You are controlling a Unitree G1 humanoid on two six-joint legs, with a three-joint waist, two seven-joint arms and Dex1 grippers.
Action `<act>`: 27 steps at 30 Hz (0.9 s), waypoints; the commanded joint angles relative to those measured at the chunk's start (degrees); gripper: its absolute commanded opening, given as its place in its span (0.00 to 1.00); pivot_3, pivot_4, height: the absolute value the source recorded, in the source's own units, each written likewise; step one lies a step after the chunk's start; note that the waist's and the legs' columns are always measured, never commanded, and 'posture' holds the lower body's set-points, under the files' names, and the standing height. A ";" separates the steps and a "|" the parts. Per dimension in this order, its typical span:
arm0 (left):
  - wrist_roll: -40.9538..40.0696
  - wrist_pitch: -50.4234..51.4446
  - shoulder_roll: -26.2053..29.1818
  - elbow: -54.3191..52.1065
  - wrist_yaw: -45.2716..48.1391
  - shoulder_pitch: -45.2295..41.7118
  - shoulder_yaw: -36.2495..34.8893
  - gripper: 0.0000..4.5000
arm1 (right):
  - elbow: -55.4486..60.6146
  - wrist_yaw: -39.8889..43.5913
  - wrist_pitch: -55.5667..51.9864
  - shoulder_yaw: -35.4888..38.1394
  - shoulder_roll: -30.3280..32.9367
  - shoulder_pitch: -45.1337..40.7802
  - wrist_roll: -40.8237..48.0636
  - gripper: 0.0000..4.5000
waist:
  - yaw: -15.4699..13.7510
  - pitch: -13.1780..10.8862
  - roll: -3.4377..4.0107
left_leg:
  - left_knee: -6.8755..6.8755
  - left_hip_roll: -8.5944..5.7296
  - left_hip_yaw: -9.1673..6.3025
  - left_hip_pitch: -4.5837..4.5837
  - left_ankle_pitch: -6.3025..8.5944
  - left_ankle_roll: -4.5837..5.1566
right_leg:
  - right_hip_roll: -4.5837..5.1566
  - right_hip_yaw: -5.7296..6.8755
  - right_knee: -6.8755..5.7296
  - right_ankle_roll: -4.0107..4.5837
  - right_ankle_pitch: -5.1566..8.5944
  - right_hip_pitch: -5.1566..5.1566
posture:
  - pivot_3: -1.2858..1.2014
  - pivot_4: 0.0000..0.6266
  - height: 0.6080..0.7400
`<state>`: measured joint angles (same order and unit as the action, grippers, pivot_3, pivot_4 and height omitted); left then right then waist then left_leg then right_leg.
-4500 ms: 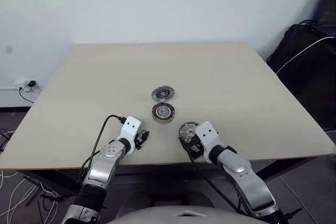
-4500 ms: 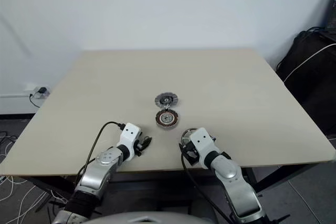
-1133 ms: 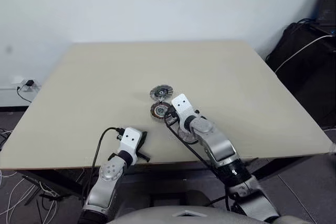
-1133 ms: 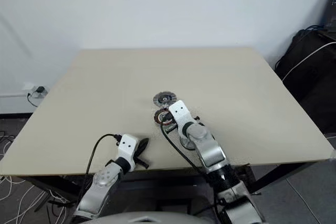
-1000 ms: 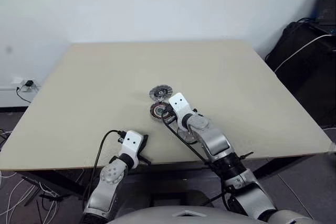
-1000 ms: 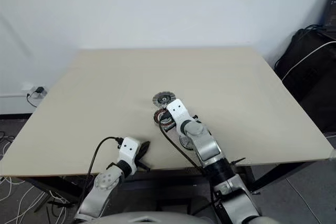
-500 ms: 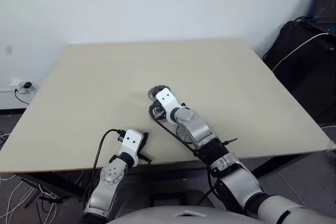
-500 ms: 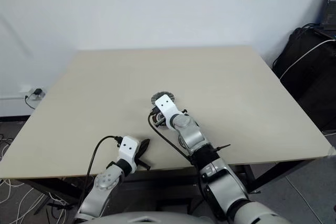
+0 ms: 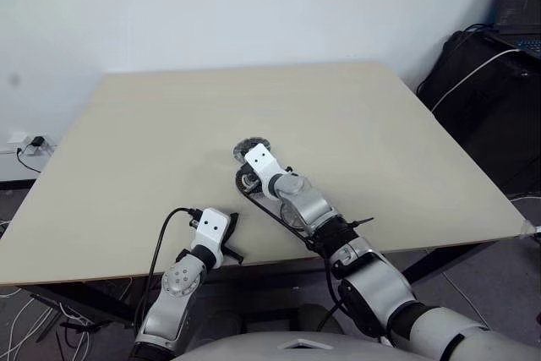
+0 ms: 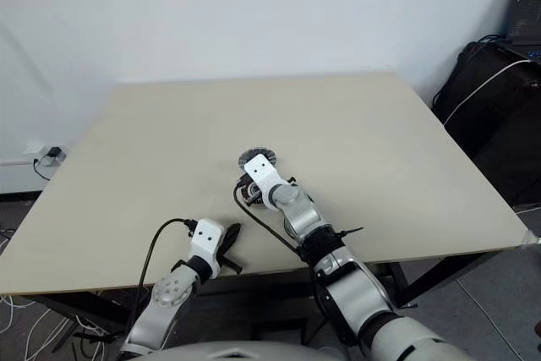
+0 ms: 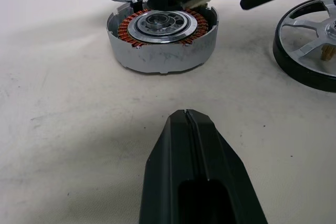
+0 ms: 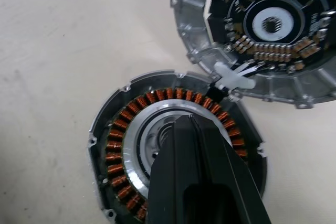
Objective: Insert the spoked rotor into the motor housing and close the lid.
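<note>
**Rotor not in yet, basically nothing done so far**

So the motor housing (image 11: 163, 40) sits open on the table (image 9: 380, 124), copper windings showing all around the silver centre, and there's nothing dropped into it. The spoked rotor (image 11: 310, 40) is lying flat on the table just beside the housing, not in anybody's grip. The lid (image 12: 262, 30) is off too, parked right up against the far edge of the housing with its circuit-board side facing up.

The right gripper (image 12: 185, 121) is pinched fully closed with nothing in it, and its tip hangs right over the middle of the housing. I can't tell if it's actually touching. The left gripper (image 11: 186, 114) is also closed and empty, resting near the front table edge and pointing at the housing from a little way off.

My read: both real steps are left. Rotor has to get picked up and seated, then the lid flipped over and closed.
</note>
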<state>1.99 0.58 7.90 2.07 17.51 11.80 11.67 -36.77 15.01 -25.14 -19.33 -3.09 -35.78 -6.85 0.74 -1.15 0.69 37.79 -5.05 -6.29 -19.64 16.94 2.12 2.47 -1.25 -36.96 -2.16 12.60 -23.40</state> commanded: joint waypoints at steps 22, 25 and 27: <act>-0.79 0.34 0.33 -0.32 0.33 -1.58 -0.12 0.00 | 3.97 0.63 -0.32 -0.55 2.10 0.12 -4.44 0.00 | -0.03 0.10 0.16 | 0.00 -0.01 -0.01 0.00 -0.01 -0.02 | 0.01 0.00 -0.01 0.00 0.00 0.01 | 0.52 0.00 1.00; -0.81 0.45 0.38 -0.38 0.42 -1.56 -0.08 0.00 | 5.68 -0.08 0.47 -0.18 2.07 0.70 -4.51 0.00 | 0.00 0.10 0.16 | 0.00 0.00 -0.01 0.00 -0.01 -0.02 | 0.01 0.00 -0.01 0.00 0.00 0.00 | 0.52 0.00 1.00; -0.82 0.57 0.39 -0.41 0.47 -1.57 -0.04 0.00 | 6.59 -0.30 0.68 -0.16 2.01 0.99 -4.52 0.00 | 0.01 0.10 0.17 | -0.01 0.00 -0.01 0.00 -0.01 -0.02 | 0.00 -0.01 -0.01 0.00 0.00 -0.01 | 0.52 0.00 1.00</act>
<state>1.48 1.25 8.22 2.11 17.71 11.12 11.72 -33.15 15.17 -25.54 -19.91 -0.64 -34.30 -10.94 0.75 -1.06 0.86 37.78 -5.05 -6.30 -19.64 16.92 2.10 2.47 -1.25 -36.97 -2.16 12.60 -23.42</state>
